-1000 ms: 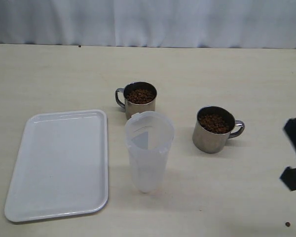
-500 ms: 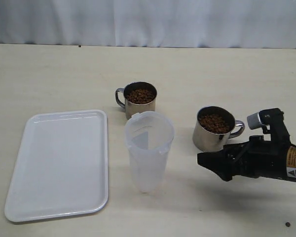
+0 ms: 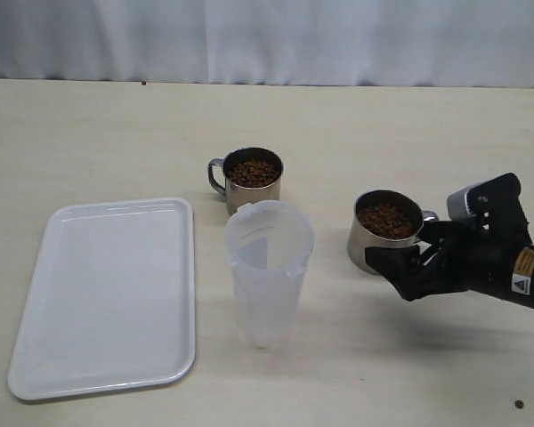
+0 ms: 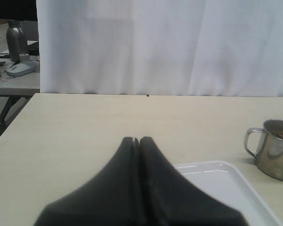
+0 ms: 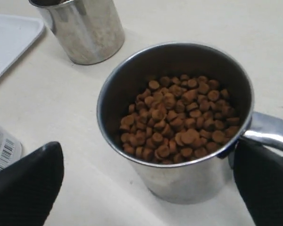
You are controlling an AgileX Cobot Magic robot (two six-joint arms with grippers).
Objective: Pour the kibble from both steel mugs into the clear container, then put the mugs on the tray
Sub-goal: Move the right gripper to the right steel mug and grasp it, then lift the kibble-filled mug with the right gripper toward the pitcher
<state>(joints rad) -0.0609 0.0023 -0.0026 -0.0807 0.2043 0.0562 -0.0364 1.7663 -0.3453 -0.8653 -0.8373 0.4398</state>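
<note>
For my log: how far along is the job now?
Nothing is finished. The far mug and the near mug are full of kibble; the clear container and tray are empty. In hand: the open right gripper straddles the near mug. Remaining: both pours, both placements.

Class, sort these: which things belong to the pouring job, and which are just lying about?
Job: left steel mug, right steel mug, kibble, clear container, tray.
Lying about: stray dark pellet, flask, computer mouse.
</note>
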